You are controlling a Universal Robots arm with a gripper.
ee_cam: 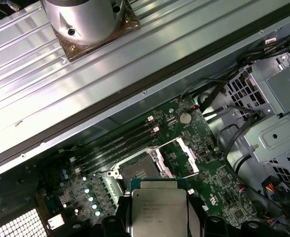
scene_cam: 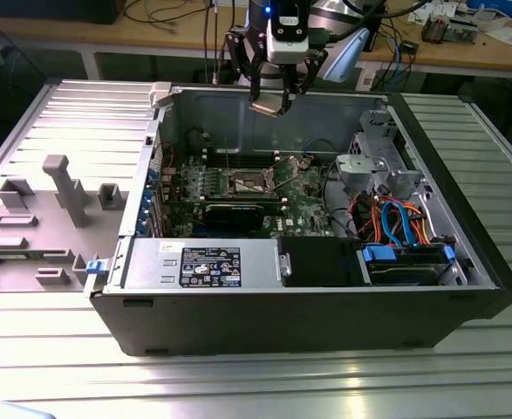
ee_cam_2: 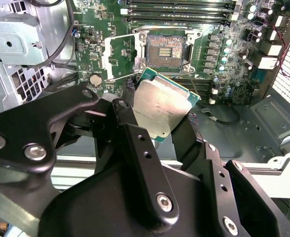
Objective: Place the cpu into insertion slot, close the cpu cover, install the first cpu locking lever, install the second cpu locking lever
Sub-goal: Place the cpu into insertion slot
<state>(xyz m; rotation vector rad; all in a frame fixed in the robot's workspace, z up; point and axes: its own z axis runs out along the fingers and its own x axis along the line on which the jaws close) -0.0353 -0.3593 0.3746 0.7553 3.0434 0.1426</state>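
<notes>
My gripper hangs above the back wall of the open computer case, shut on the cpu. In the second wrist view, the cpu is a square chip with a dull silver top and a green edge, tilted and clamped between two black fingers. Below it in the same view lies the insertion slot, a dark bare socket on the green board. The cpu cover stands swung open beside it. In the first wrist view the cpu sits short of the insertion slot and the open cpu cover.
Long memory slots run beside the socket. A black graphics card and a power supply lie toward the case's front. At the exterior view's right are a metal drive cage and orange and blue cables; a grey fixture plate lies left.
</notes>
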